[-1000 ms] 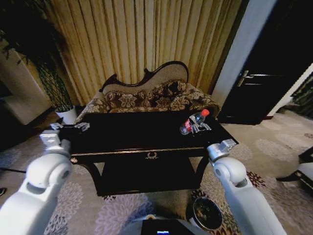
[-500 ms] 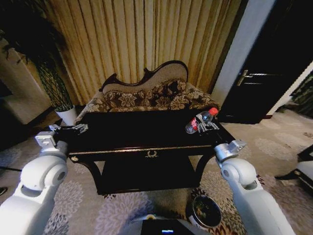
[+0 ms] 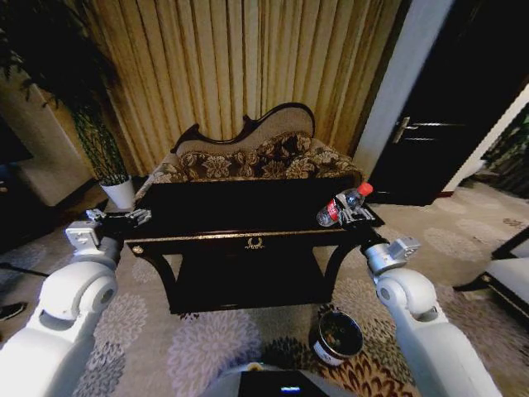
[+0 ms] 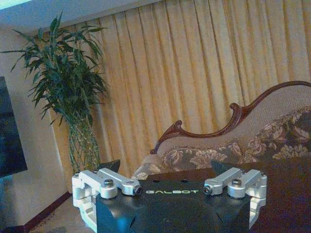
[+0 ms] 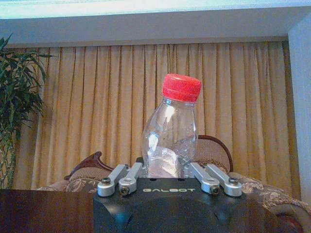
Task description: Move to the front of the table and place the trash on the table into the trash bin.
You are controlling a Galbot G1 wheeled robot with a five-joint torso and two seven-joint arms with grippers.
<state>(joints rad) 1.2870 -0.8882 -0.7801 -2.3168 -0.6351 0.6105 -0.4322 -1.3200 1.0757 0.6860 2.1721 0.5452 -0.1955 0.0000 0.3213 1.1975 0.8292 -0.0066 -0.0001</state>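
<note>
The clear plastic bottle [image 3: 343,205] with a red cap and red label is tilted in my right gripper [image 3: 350,217], which is shut on its middle over the right front corner of the dark table [image 3: 240,211]. From the right wrist view the bottle [image 5: 171,136] rises cap-up between the fingers. My left gripper [image 3: 124,217] hovers open at the table's left end with nothing in it, and its open jaws [image 4: 167,167] point toward the sofa. The small round trash bin [image 3: 336,337] stands on the carpet below the table's right front leg, beside my right arm.
A carved floral sofa [image 3: 256,157] sits right behind the table, in front of gold curtains. A plant in a white pot [image 3: 121,193] stands at back left. A dark door [image 3: 446,107] is at the right, and a chair's edge [image 3: 504,273] at far right.
The whole view has shifted: the table now lies farther off and the bin shows fully. The bottle has moved a little with my right gripper, toward the right front corner.
</note>
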